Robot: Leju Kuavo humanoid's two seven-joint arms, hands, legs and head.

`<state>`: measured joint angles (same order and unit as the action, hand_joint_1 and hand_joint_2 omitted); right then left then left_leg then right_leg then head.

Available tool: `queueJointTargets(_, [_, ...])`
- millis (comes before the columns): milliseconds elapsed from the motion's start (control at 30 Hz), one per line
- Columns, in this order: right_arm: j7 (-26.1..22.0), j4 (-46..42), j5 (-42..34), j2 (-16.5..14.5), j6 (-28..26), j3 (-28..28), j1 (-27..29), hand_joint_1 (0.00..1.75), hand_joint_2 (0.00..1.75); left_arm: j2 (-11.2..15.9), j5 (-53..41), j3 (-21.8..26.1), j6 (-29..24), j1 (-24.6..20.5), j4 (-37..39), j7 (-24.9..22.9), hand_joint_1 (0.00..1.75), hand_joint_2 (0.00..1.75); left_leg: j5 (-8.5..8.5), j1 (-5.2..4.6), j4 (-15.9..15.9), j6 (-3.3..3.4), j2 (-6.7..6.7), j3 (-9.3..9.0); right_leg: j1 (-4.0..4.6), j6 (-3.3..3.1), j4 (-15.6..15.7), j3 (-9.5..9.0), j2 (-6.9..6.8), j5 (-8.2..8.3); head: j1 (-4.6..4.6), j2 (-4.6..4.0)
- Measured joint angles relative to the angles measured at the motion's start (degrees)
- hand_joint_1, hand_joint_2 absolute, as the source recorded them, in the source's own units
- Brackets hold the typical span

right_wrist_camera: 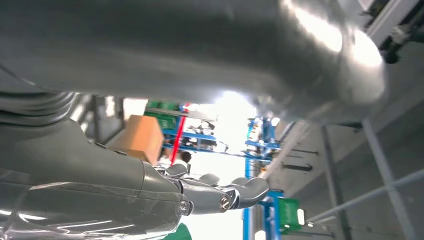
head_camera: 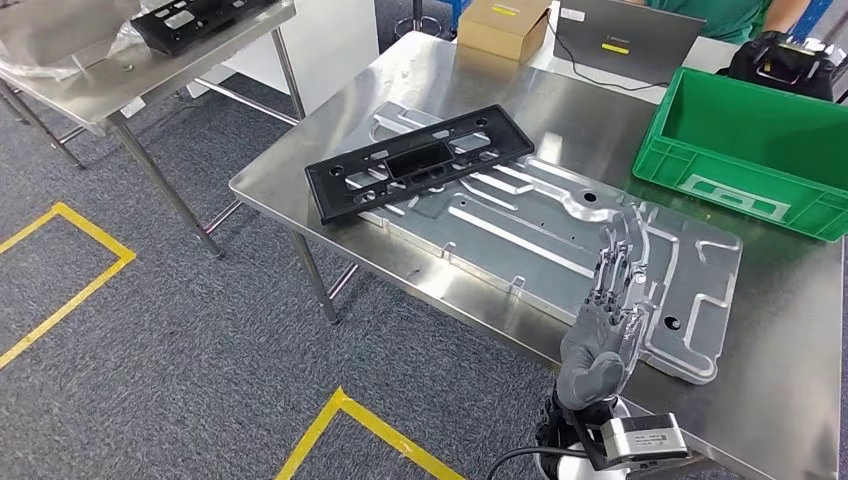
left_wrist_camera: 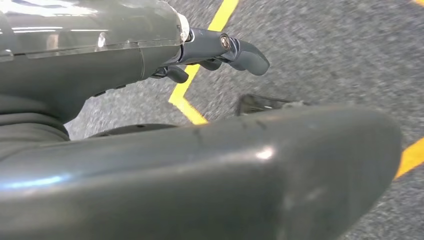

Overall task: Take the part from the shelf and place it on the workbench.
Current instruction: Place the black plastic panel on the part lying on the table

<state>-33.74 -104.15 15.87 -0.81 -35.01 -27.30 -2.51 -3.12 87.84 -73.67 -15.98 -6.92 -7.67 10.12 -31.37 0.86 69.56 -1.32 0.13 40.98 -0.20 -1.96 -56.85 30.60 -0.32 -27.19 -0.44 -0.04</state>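
Note:
A black rectangular frame part (head_camera: 420,160) lies flat on the steel workbench (head_camera: 780,330), resting partly on a large machined silver plate (head_camera: 560,235). My right hand (head_camera: 605,320) is raised over the near end of that plate, fingers straight and apart, holding nothing. It is well clear of the black part. In the right wrist view the right hand (right_wrist_camera: 150,190) is empty, its fingers extended. My left hand (left_wrist_camera: 125,55) hangs over grey carpet with its fingers extended and nothing in it.
A green crate (head_camera: 750,150) stands on the bench's far right, with a cardboard box (head_camera: 505,25) and a laptop (head_camera: 625,35) behind it. A person (head_camera: 785,60) is at the far right. A second steel table (head_camera: 60,70) holds another black part (head_camera: 195,20). Yellow tape (head_camera: 70,290) marks the floor.

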Motion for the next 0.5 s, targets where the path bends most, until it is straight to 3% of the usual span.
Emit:
queueJointTargets(33, [0.2, 0.0, 0.0, 0.0, 0.1, 0.1, 0.3, 0.00, 0.00, 0.0, -0.1, -0.1, 0.0, 0.0, 0.0, -0.2, 0.00, 0.00, -1.26, 0.00, 3.5, -0.01, 0.00, 0.35, 0.20, -0.04, -0.1, 1.05, -0.03, 0.71, -0.01, 0.00])
queueJointTargets(67, [0.4, 0.1, 0.0, 0.0, 0.1, 0.2, 0.5, 0.00, 0.00, 0.0, -0.1, -0.1, 0.0, 0.0, 0.0, -0.3, 0.00, 0.00, -1.10, -0.02, 5.6, 0.06, 0.00, 0.03, 0.41, -0.07, -0.3, 2.12, -0.05, 1.42, -0.01, 0.00])
queueJointTargets(100, [0.5, 0.1, -0.1, 0.0, 0.3, 0.3, 0.6, 0.00, 0.00, 0.0, -0.1, -0.2, 0.0, 0.0, 0.0, -0.5, 0.00, 0.00, 0.25, -0.06, 5.8, 0.26, 0.00, -1.17, 0.60, -0.07, -0.5, 3.15, -0.06, 2.07, -0.01, 0.00])
queueJointTargets(167, [0.5, 0.2, -0.2, 0.0, 0.7, 0.5, 0.7, 0.00, 0.00, 0.0, 0.1, -0.3, -0.1, -0.1, 0.0, -0.7, 0.00, 0.00, 2.69, -0.35, 0.3, 1.07, -0.02, -6.48, 0.88, 0.02, -0.9, 4.89, -0.04, 3.25, -0.01, 0.00])
queueJointTargets(233, [0.5, 0.2, -0.5, 0.0, 1.6, 0.7, 0.5, 0.00, 0.00, 0.1, 0.4, -0.3, -0.3, -0.3, 0.0, -0.8, 0.00, 0.00, 1.62, -0.85, -8.7, 1.86, 0.00, -13.11, 1.07, 0.36, -1.3, 5.88, -0.07, 4.25, 0.03, 0.00])
queueJointTargets(267, [0.5, 0.4, -0.8, 0.0, 2.0, 0.7, 0.3, 0.00, 0.00, 0.1, 0.6, -0.3, -0.4, -0.4, 0.0, -0.7, 0.00, 0.00, 0.71, -1.09, -11.8, 2.10, -0.02, -15.13, 1.01, 0.62, -1.4, 6.09, -0.16, 4.77, 0.03, 0.00])
queueJointTargets(300, [0.5, 0.5, -1.0, 0.0, 2.5, 0.8, 0.1, 0.00, 0.00, 0.1, 0.7, -0.3, -0.6, -0.4, 0.0, -0.7, 0.00, 0.00, 0.32, -1.25, -13.5, 2.20, -0.04, -15.93, 0.93, 0.94, -1.4, 6.23, -0.24, 5.29, 0.03, 0.00])
queueJointTargets(367, [0.6, 1.0, -1.4, 0.0, 3.1, 1.1, -0.3, 0.00, 0.00, -0.1, 0.9, -0.3, -0.9, -0.3, 0.0, -0.6, 0.00, 0.00, 1.44, -1.12, -14.1, 2.62, 0.11, -15.16, 0.72, 1.63, -1.5, 6.72, -0.19, 5.61, -0.04, 0.00])
queueJointTargets(400, [0.6, 1.2, -1.5, 0.0, 3.2, 1.3, -0.4, 0.00, 0.00, -0.1, 0.9, -0.3, -1.0, -0.3, 0.0, -0.5, 0.00, 0.00, 2.26, -0.98, -14.2, 2.98, 0.25, -14.46, 0.61, 1.99, -2.4, 7.25, -0.04, 4.20, -0.01, 0.00])
queueJointTargets(433, [0.6, 1.5, -1.6, 0.0, 3.3, 1.6, -0.5, 0.00, 0.00, -0.2, 0.9, -0.3, -1.1, -0.2, 0.0, -0.4, 0.00, 0.00, 3.15, -0.81, -14.4, 3.27, 0.39, -13.63, 0.48, 2.38, -4.2, 7.98, 0.11, 1.74, 0.02, 0.00])
queueJointTargets(500, [0.6, 1.9, -1.8, 0.0, 3.4, 2.1, -0.7, 0.00, 0.00, -0.3, 0.9, -0.3, -1.2, -0.2, 0.0, -0.1, 0.00, 0.00, 4.78, -0.78, -14.3, 3.54, 0.47, -11.64, -0.01, 3.09, -10.7, 9.61, 0.24, -4.38, 0.11, 0.00])
